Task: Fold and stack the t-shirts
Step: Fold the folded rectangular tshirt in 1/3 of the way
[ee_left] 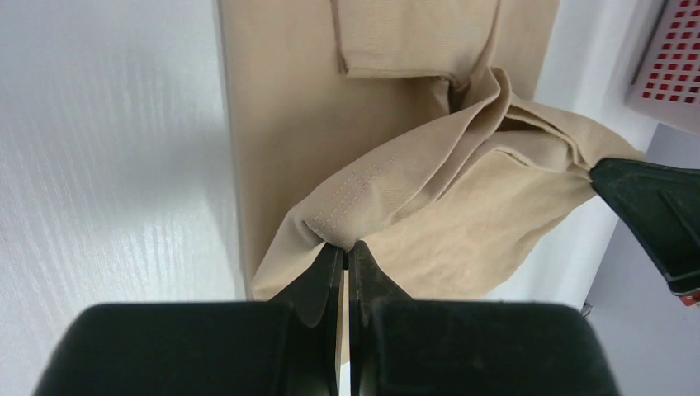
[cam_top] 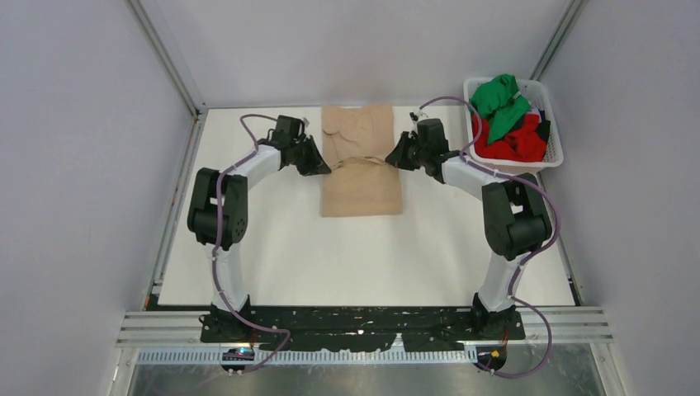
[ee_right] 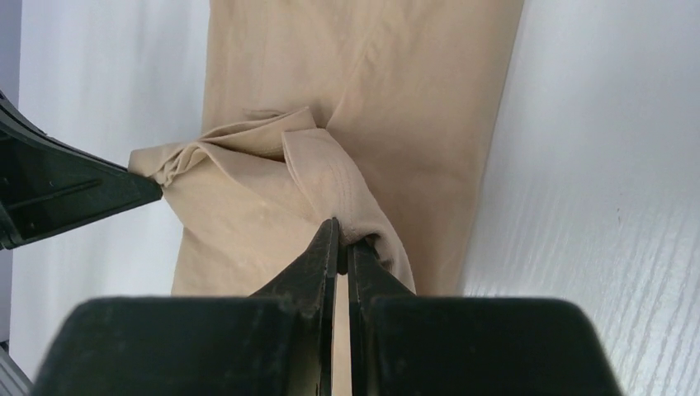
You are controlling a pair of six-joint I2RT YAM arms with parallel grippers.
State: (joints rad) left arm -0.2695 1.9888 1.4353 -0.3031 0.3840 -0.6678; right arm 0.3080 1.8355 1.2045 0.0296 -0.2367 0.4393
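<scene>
The beige-tan t-shirt (cam_top: 361, 177) lies as a long strip at the table's far middle, sleeves folded in. My left gripper (cam_top: 328, 167) is shut on its left edge at mid-length, and my right gripper (cam_top: 388, 159) is shut on its right edge. Both hold the pinched cloth lifted, with a sagging fold between them. The left wrist view shows the hem (ee_left: 363, 194) in my left gripper (ee_left: 346, 246). The right wrist view shows the edge (ee_right: 330, 177) in my right gripper (ee_right: 340, 235). A green t-shirt (cam_top: 499, 99) and a red t-shirt (cam_top: 516, 142) lie crumpled in the basket.
A white lattice basket (cam_top: 554, 124) stands at the far right, close behind my right arm. White walls and metal posts ring the table. A black rail (cam_top: 363, 326) runs along the near edge by the arm bases.
</scene>
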